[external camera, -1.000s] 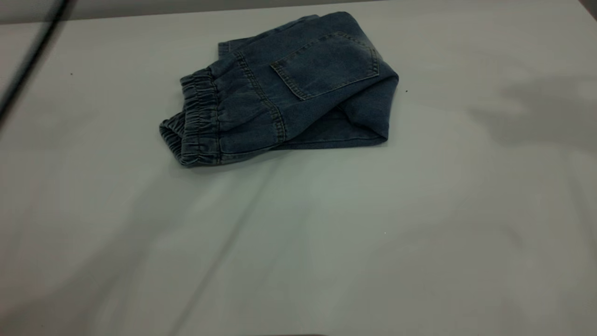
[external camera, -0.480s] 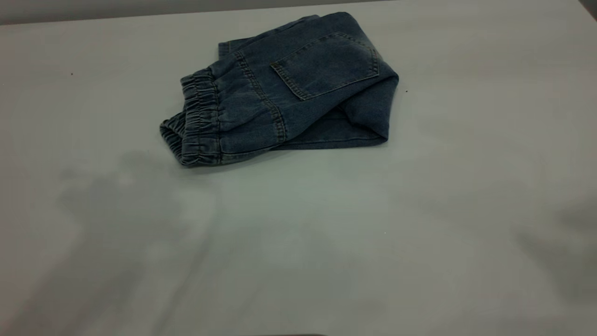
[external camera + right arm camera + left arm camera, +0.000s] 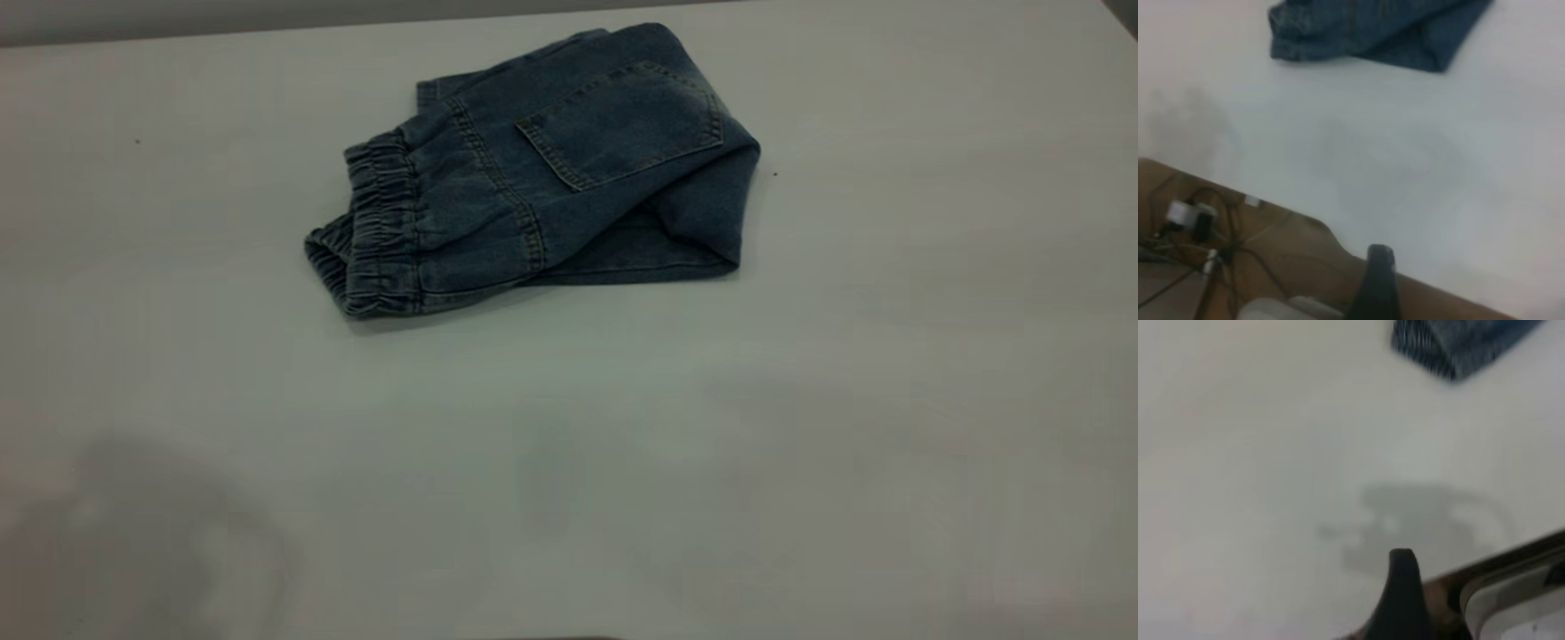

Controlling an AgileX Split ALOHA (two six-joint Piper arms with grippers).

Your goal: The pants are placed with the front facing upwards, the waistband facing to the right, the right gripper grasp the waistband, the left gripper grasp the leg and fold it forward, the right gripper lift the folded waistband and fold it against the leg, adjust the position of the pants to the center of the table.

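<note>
The pants (image 3: 551,169) lie folded into a compact blue denim bundle at the far middle of the table (image 3: 622,462), back pocket up. The gathered waistband (image 3: 378,222) points to the left. Neither gripper shows in the exterior view. In the left wrist view a black part of the left gripper (image 3: 1403,590) hangs over the table's edge, well away from a corner of the pants (image 3: 1458,347). In the right wrist view a black part of the right gripper (image 3: 1378,283) hangs over the table's edge, with the pants (image 3: 1371,30) far off. Nothing is held.
Beyond the table's edge the right wrist view shows a brown floor with a plug and tangled cables (image 3: 1191,223). A grey-white rounded piece (image 3: 1511,600) sits beside the left gripper. Faint shadows lie on the near left of the table (image 3: 151,533).
A dark cable at the upper left has left the exterior view. The arms' shadows have slid toward the table's near corners. The pants have not moved.
</note>
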